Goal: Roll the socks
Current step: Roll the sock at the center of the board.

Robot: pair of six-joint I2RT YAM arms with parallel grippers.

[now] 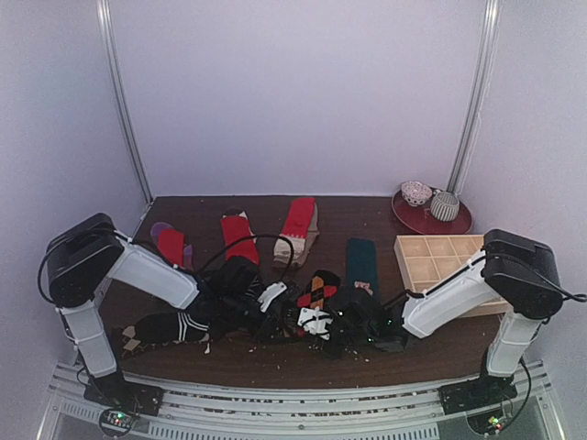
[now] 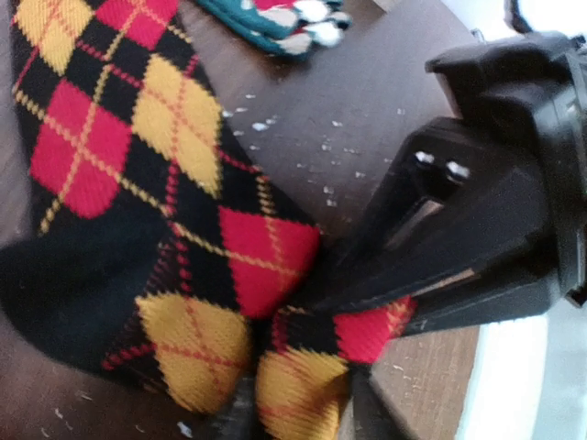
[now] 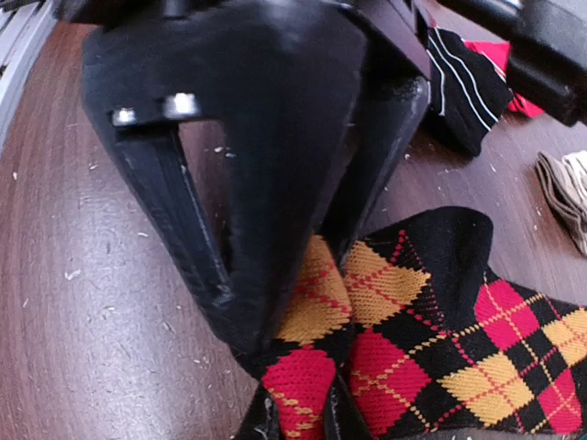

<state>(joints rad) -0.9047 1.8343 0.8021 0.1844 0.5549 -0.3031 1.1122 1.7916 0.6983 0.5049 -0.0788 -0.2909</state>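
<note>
Dark wooden bench (image 1: 367, 215), flecked with pale crumbs: the argyle sock (image 1: 316, 291), black with red and yellow diamonds, lies flat at its near middle, between my two arms. My left hand (image 2: 303, 420) is partly open and opening at a folded end of that sock, while my right hand (image 3: 298, 423), nearly closed, grips the same end from the opposite side, close against the left. A teal sock (image 1: 360, 261) lies just behind, and a striped sock (image 1: 179, 325) lies near left by my left forearm.

top: high behind, facing table (image 1: 362, 218) | wrists: close — share argyle sock (image 2: 183, 183)
</note>
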